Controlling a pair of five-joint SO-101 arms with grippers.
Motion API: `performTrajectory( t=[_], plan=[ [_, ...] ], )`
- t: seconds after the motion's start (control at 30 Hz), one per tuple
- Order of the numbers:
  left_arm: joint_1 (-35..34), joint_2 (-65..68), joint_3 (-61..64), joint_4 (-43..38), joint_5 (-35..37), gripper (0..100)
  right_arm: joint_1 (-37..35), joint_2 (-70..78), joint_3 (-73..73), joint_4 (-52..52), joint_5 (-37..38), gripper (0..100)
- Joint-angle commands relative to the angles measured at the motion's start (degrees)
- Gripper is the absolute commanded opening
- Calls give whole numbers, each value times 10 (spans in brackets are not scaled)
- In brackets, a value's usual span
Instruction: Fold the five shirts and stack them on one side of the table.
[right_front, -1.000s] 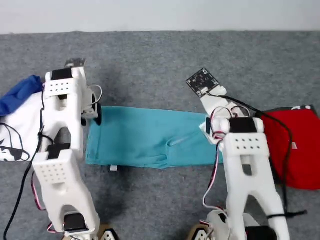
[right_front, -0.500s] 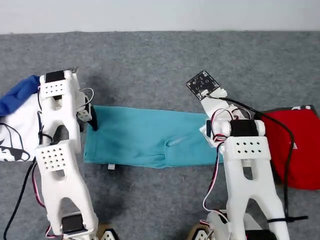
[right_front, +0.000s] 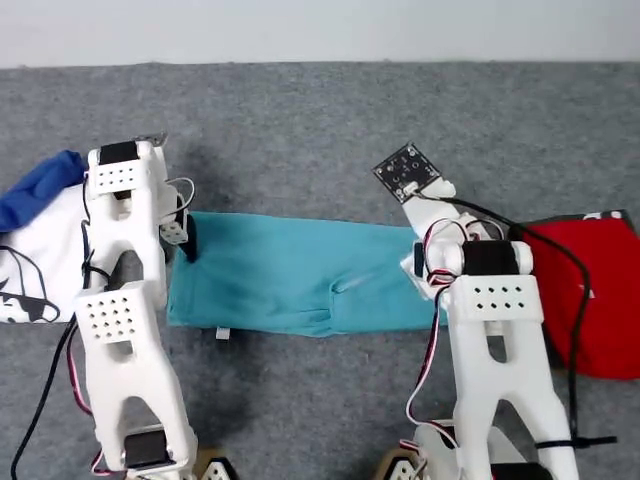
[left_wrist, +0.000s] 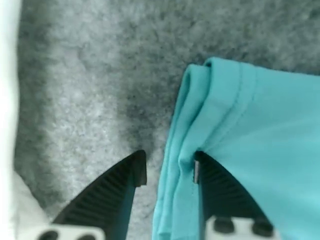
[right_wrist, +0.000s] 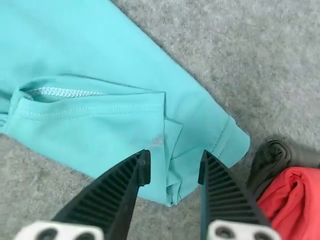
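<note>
At teal shirt (right_front: 300, 275) ends | left gripper (left_wrist: 169, 159), right gripper (right_wrist: 174, 157) | fingers apart

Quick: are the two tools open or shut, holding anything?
Left tool: open, astride the teal shirt edge.
Right tool: open over the teal shirt.

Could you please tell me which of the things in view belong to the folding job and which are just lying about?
Part of the job: teal shirt, a long strip in the middle; red shirt; white shirt; blue shirt; dark cloth beside the red shirt, perhaps a shirt too.

Just lying about: grey mat underneath everything.
</note>
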Motion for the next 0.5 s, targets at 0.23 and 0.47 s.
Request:
performTrajectory(
  t=[0.23,0.47],
  plan=[
    [35,23,30,10,-6,13,6,-18,-4,14,-4,169],
    [37,0,30,10,-4,12,6,-18,-4,14,-5,169]
  ],
)
